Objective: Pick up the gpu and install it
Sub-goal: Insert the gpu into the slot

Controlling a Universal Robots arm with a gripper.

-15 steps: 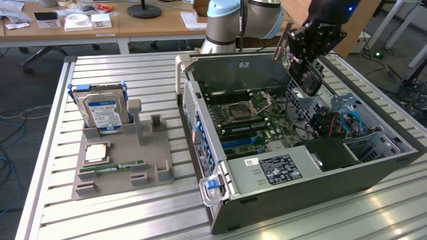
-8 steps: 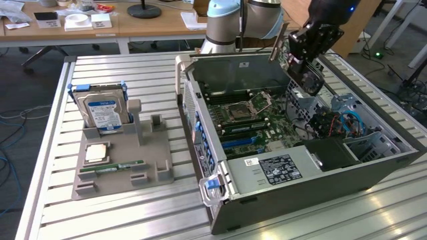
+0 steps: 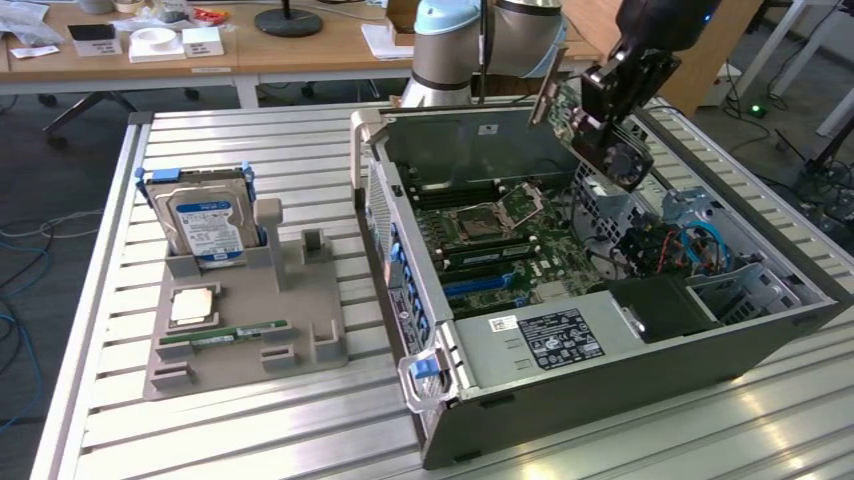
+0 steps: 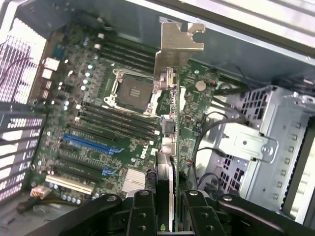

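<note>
My gripper (image 3: 625, 95) hangs above the far right part of the open computer case (image 3: 561, 370) and is shut on the gpu (image 3: 603, 138). The card is dark, tilted, and carries a small fan, with its metal bracket (image 3: 546, 98) pointing toward the case's back wall. From the wrist, the gpu (image 4: 166, 147) appears edge-on as a slim strip running from between the black fingers (image 4: 142, 214) out to its silver bracket (image 4: 179, 44). It is held in the air over the motherboard (image 4: 98, 113), near the processor socket (image 4: 133, 91), touching nothing below.
A blue slot (image 4: 86, 144) and several black slots lie on the board. A metal drive cage (image 4: 256, 137) and cables sit beside the card. On the exterior view's left, a grey holder (image 3: 240, 320) carries a hard drive (image 3: 203, 218), a chip (image 3: 195, 305) and a memory stick (image 3: 224, 333).
</note>
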